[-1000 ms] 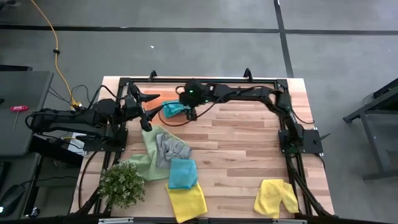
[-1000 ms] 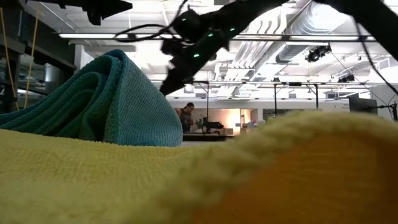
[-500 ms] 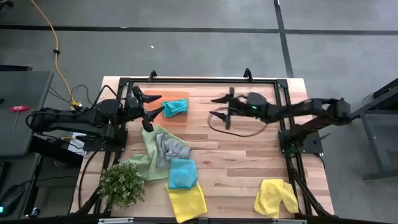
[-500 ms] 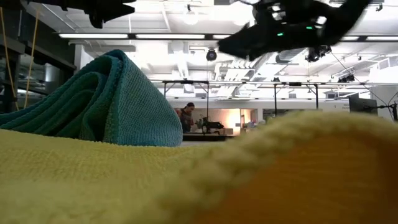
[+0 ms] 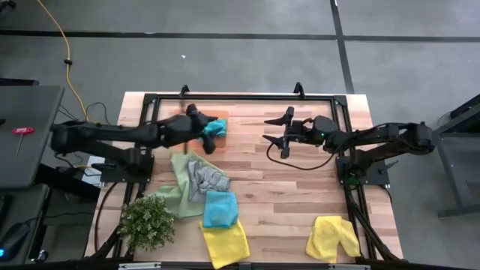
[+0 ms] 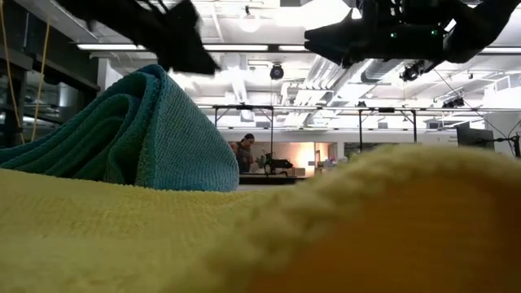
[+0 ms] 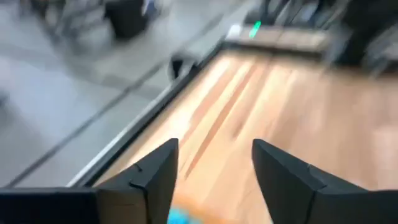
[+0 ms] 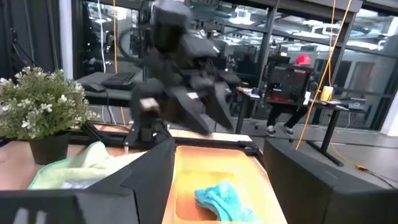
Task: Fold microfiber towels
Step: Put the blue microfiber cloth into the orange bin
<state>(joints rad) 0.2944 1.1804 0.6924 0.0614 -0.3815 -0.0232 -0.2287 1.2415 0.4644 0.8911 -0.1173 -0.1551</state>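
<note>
A crumpled teal towel (image 5: 216, 128) (image 8: 221, 198) lies on the orange tray (image 5: 219, 142) at the table's far left. My left gripper (image 5: 204, 136) (image 7: 214, 168) hovers open just above and left of it, its fingers clear of the cloth. My right gripper (image 5: 279, 127) (image 8: 214, 180) stands open over the table's far middle, pointing level at the tray. Nearer the front, a grey towel (image 5: 207, 178) lies on a light green one (image 5: 178, 187). A second teal towel (image 5: 220, 208) overlaps a yellow one (image 5: 226, 241). Another yellow towel (image 5: 332, 238) lies at the front right.
A small bushy plant (image 5: 148, 222) (image 8: 41, 111) stands at the front left corner. A black frame (image 5: 247, 97) rims the table. Bare wood (image 5: 285, 195) spreads across the middle and right. The low view is mostly filled by yellow cloth (image 6: 244, 236) and teal cloth (image 6: 138, 138).
My right gripper has drawn back from the tray toward the table's right edge and tipped up to level; the teal towel stays on the tray. My left gripper has then swung toward the right and down, over the tray's left side, beside that towel.
</note>
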